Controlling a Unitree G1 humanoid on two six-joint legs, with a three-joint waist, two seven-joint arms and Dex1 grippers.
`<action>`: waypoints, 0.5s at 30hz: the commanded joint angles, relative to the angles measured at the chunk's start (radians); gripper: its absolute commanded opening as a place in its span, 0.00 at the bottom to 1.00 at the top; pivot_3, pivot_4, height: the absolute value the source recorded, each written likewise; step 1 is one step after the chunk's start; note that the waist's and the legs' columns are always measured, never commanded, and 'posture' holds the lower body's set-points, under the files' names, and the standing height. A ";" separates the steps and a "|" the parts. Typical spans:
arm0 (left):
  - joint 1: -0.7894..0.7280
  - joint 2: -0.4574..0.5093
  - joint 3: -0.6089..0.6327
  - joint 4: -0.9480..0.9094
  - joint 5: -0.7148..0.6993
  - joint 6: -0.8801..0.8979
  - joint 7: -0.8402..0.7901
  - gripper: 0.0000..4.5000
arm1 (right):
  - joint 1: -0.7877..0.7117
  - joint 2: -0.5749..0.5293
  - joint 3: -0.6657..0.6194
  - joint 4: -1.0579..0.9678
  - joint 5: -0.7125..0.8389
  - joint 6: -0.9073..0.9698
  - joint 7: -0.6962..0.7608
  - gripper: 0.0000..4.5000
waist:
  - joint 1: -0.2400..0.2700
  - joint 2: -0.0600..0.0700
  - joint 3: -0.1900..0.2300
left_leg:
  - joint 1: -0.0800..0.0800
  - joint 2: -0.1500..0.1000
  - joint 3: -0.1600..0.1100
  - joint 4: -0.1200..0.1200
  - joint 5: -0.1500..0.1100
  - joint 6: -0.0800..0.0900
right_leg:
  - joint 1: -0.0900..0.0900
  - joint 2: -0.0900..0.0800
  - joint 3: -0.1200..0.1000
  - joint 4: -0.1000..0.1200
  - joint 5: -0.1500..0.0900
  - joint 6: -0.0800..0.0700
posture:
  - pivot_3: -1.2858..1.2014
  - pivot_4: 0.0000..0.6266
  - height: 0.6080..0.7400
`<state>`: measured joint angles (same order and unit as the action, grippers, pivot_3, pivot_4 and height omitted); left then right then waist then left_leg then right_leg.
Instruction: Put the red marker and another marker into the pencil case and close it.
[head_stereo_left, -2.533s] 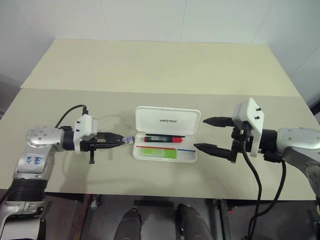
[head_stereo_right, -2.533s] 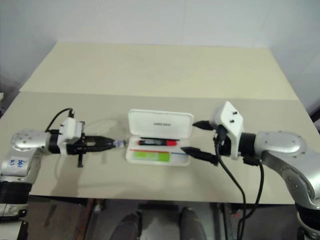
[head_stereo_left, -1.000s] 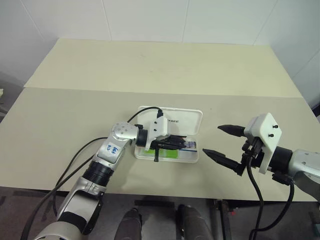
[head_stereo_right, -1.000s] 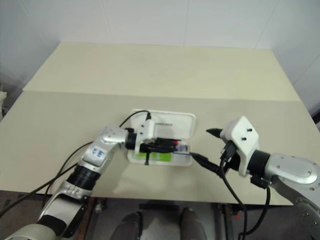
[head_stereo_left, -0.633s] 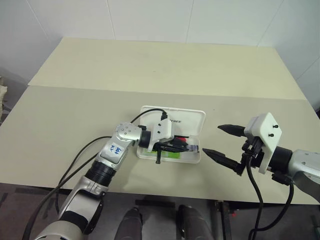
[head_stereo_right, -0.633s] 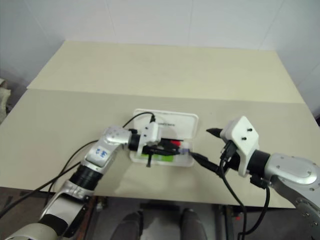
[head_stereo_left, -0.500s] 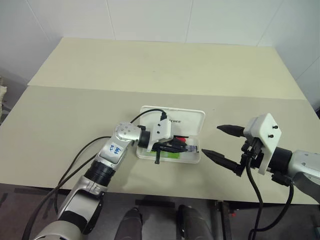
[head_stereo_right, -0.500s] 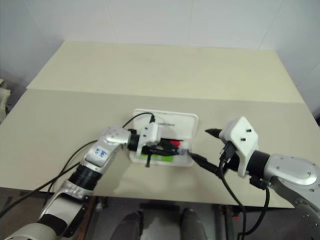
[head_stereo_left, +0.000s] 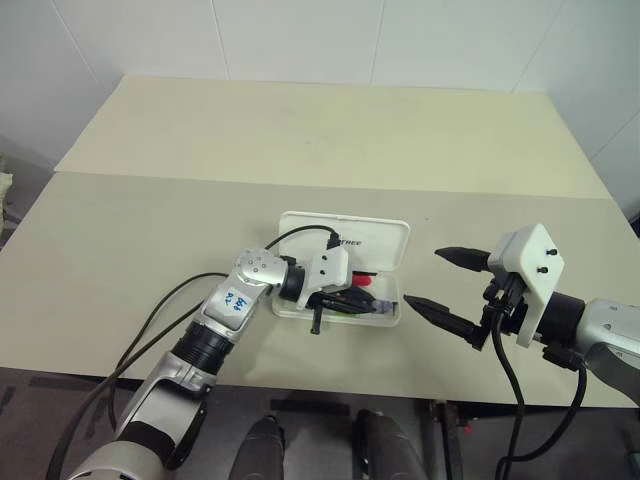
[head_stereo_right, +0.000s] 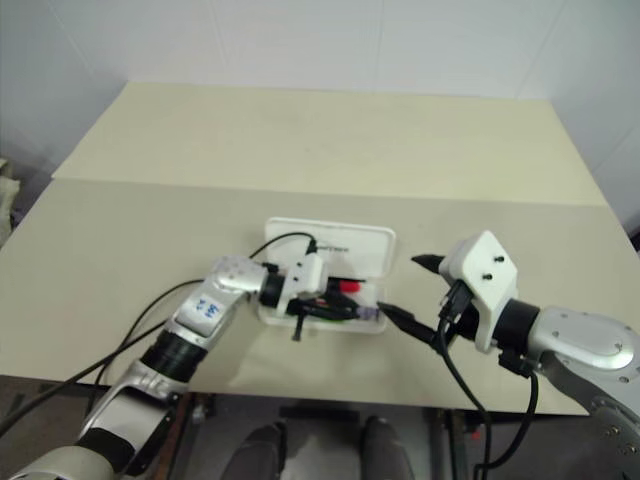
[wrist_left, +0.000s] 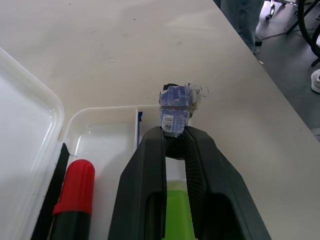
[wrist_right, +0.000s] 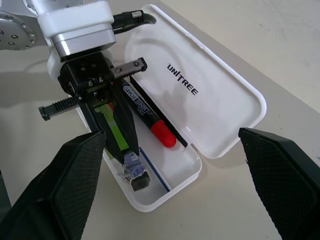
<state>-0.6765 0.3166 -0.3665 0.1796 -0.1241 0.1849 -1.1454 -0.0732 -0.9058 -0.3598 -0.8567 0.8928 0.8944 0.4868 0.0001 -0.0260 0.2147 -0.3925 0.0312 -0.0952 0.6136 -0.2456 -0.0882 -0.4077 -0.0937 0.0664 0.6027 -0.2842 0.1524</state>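
Head views: we list the pencil case (head_stereo_left: 345, 266) open on the tabletop (head_stereo_left: 300, 140), the red marker (head_stereo_left: 358, 279) in its tray. Left end effector (head_stereo_left: 372, 303) over the tray, clenched on a small blue-wrapped object (head_stereo_left: 383, 305); right end effector (head_stereo_left: 437, 280) released, beside the case.

Left wrist: fingers (wrist_left: 145, 185) pinch the wrapped object above the green highlighter (wrist_left: 178, 210).

Right wrist: we note the lid's UNITREE lettering (wrist_right: 182, 85).

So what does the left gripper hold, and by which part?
The left gripper pinches a small blue-wrapped object by its near end, over the pencil case; right gripper empty.
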 joint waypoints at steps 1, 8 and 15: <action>-0.026 -0.014 -0.001 0.015 0.006 -0.017 0.004 0.04 | -0.015 0.001 -0.014 -0.035 0.020 -0.017 -0.019 1.00 | 0.000 0.000 0.000 | 0.000 0.000 0.000 0.000 0.000 0.000 | 0.000 0.000 0.000 0.000 0.000 0.000 | 0.52 0.24 1.00; -0.033 -0.011 -0.002 0.036 0.022 -0.041 0.001 0.21 | -0.014 -0.002 -0.014 -0.038 0.030 -0.018 -0.033 1.00 | 0.000 0.000 0.000 | 0.000 0.000 0.000 0.000 0.000 0.000 | 0.000 0.000 0.000 0.000 0.000 0.000 | 0.52 0.24 1.00; -0.038 -0.011 0.008 0.029 0.017 -0.048 -0.005 0.40 | -0.031 -0.001 0.002 -0.030 0.027 -0.019 -0.036 1.00 | 0.000 0.000 0.000 | 0.000 0.000 0.000 0.000 0.000 0.000 | 0.000 0.000 0.000 0.000 0.000 0.000 | 0.52 0.24 1.00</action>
<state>-0.6930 0.3076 -0.3692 0.2387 -0.0937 0.1480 -1.1419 -0.0964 -0.9058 -0.3566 -0.8578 0.9111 0.8941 0.4627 -0.0002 -0.0260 0.2147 -0.3925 0.0312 -0.0952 0.6136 -0.2455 -0.0881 -0.4077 -0.0937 0.0664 0.6027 -0.2842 0.1524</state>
